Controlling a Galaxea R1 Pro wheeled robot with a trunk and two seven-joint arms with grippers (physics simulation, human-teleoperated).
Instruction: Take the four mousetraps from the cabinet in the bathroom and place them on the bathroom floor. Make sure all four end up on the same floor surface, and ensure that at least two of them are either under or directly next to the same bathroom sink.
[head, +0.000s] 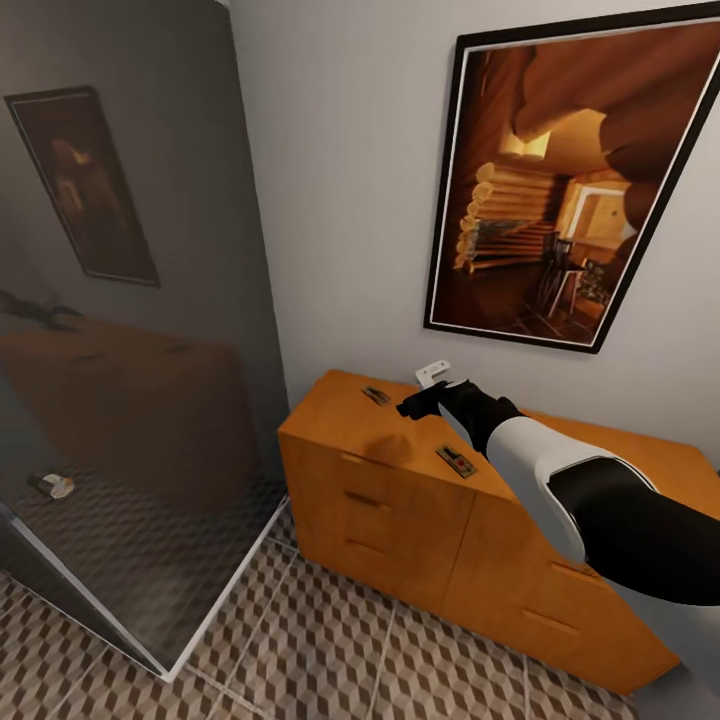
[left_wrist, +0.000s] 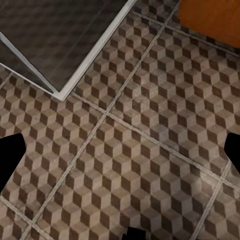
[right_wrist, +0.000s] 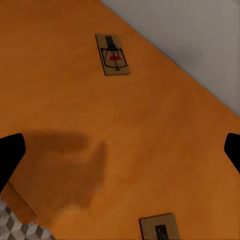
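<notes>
The orange-brown cabinet (head: 400, 500) stands against the wall. Two mousetraps lie on its flat top: one near the back left (head: 376, 396) and one nearer the front (head: 457, 461). My right gripper (head: 418, 402) hovers above the top between them, open and empty. In the right wrist view the far mousetrap (right_wrist: 112, 54) lies ahead, the other mousetrap (right_wrist: 160, 227) is cut by the frame edge, and the dark fingertips (right_wrist: 10, 157) stand wide apart over the cabinet top (right_wrist: 150, 130). My left gripper (left_wrist: 120, 160) hangs open over the cube-patterned bathroom floor (left_wrist: 130, 140).
A glass shower enclosure (head: 130, 350) with a white base frame (left_wrist: 95, 55) fills the left side. A small round object (head: 52, 486) lies on its floor. A framed picture (head: 560, 190) hangs above the cabinet, and a white fitting (head: 433, 372) sits on the wall.
</notes>
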